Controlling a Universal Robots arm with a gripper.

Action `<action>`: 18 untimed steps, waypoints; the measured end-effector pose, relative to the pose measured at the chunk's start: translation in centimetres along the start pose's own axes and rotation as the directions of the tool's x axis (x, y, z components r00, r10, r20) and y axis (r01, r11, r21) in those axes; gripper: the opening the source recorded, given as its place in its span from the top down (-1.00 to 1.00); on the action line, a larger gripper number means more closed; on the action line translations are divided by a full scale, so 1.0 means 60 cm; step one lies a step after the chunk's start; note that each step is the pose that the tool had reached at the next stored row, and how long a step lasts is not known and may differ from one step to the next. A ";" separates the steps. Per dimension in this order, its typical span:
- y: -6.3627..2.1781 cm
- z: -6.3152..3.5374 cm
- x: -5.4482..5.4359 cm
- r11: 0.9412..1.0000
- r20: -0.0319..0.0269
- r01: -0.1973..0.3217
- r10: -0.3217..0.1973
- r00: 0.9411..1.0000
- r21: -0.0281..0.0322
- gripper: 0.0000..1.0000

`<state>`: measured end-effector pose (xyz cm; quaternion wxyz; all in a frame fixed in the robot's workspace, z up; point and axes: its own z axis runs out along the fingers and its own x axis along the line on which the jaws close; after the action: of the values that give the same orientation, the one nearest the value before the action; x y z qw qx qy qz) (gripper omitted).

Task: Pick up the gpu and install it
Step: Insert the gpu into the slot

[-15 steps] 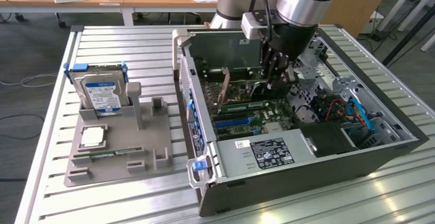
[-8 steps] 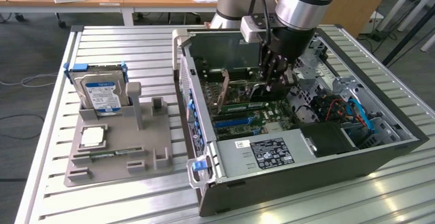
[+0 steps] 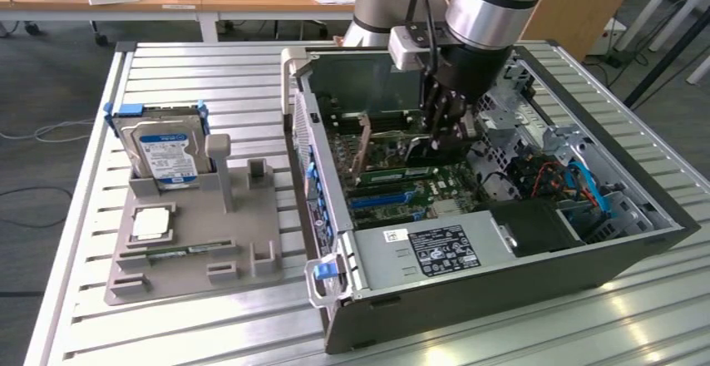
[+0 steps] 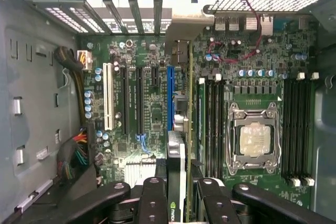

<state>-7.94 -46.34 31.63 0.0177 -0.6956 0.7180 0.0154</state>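
Gpu (image 4: 181,129) edge-on in hand (image 4: 181,184), wrist view; exterior: hand inside case (image 3: 500,295).

Exterior cam sits up high and back, angled down over the table (image 3: 166,333) and open PC case (image 3: 500,295). Wrist cam peers past the jaws, close above the motherboard (image 4: 152,103) (image 3: 416,195) both views share.

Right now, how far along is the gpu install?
Pickup looks done: the gripper is shut on the gpu, holding it upright inside the computer case over the motherboard, beside the blue slot. Left: I can't tell it's seated, and the gripper hasn't released.
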 end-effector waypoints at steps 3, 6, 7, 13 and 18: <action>0.002 0.000 0.000 1.000 0.000 0.000 0.000 1.000 0.000 0.46; 0.007 0.000 0.000 1.000 0.000 0.000 0.000 1.000 0.000 0.46; 0.009 0.000 0.000 1.000 0.000 0.000 0.000 1.000 0.000 0.46; 0.017 0.001 0.001 1.000 0.000 0.000 0.000 1.000 0.000 0.46; 0.018 0.009 0.001 1.000 0.000 0.000 0.000 1.000 0.000 0.46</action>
<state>-9.02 -46.34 31.10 0.0175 -0.6956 0.7180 0.0152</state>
